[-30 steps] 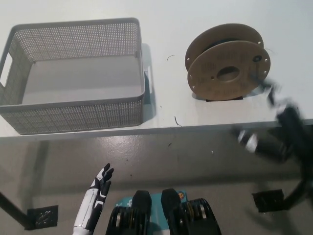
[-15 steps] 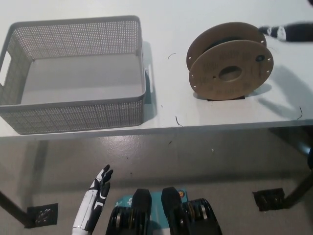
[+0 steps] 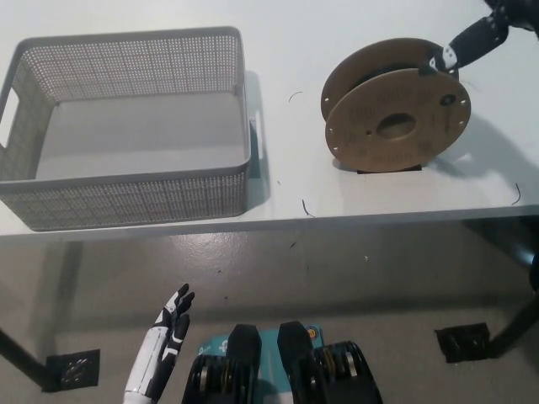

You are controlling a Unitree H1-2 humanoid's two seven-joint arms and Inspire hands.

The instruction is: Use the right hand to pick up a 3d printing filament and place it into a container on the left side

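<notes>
A brown cardboard filament spool [image 3: 394, 108] stands on edge at the right of the white table [image 3: 286, 194], with dark filament wound between its two discs. My black right hand [image 3: 473, 38] reaches in from the top right corner, and a fingertip [image 3: 438, 61] touches the spool's upper right rim. Most of that hand is cut off by the picture's edge, so its state is unclear. A grey mesh basket [image 3: 126, 126], empty, sits at the left of the table. My white left hand [image 3: 168, 332] rests low at the lower left, below the table edge, fingers apart, holding nothing.
A short loose strand of filament [image 3: 305, 208] lies near the table's front edge and another [image 3: 515, 195] at the right edge. Table feet [image 3: 461, 343] stand on the grey floor below.
My right hand rose from below the table's right edge to above the table, then moved left and down until it touches the spool's upper right rim. Spool, basket and left hand have not moved.
</notes>
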